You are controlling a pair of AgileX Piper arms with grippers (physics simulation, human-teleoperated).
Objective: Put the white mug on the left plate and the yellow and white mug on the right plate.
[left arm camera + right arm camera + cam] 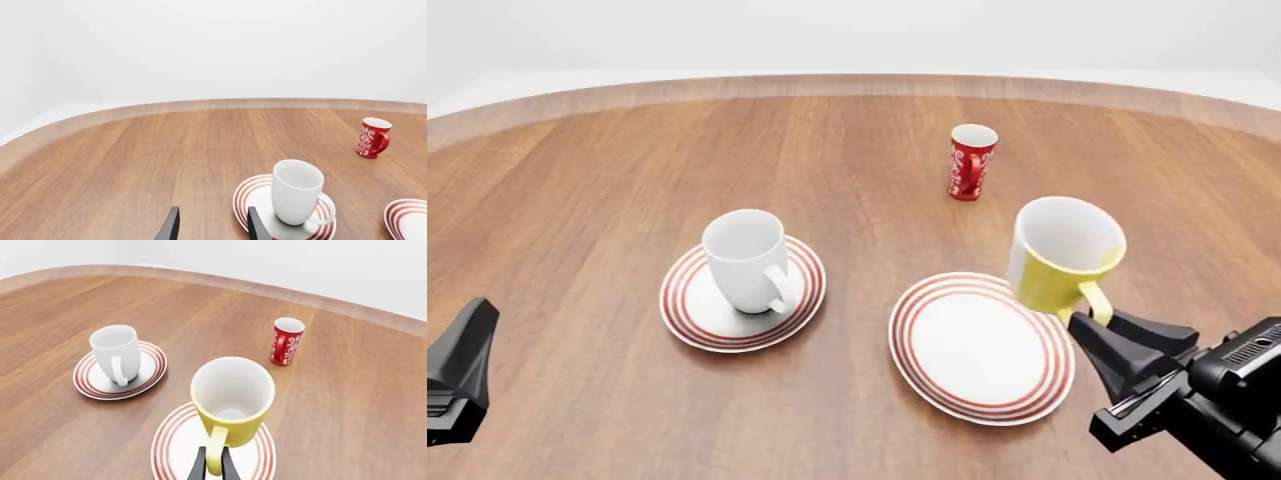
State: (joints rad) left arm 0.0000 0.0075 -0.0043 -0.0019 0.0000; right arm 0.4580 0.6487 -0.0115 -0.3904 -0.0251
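While the tall glossy white mug point(747, 260) already stands on the red-ringed left plate point(687, 312) and the left gripper point(212, 227) sits spread and empty, the right gripper point(213, 467) pinches the handle of the small yellow and white mug point(1065, 256), held above the matching right plate point(961, 350), not yet set down.

White mug point(745, 258) showing plain glossy white; yellow and white mug point(1065, 256) showing yellow outside, white inside; left plate point(694, 318) and right plate point(974, 350) showing white with red rings; red cup point(970, 162) bearing white script; bench point(587, 200) showing brown woodgrain.

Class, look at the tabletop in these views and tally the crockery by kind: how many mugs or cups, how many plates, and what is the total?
Mugs or cups: 3, the white mug, the yellow and white mug and the red cup.
Plates: 2, the left plate and the right plate.
Total: 5
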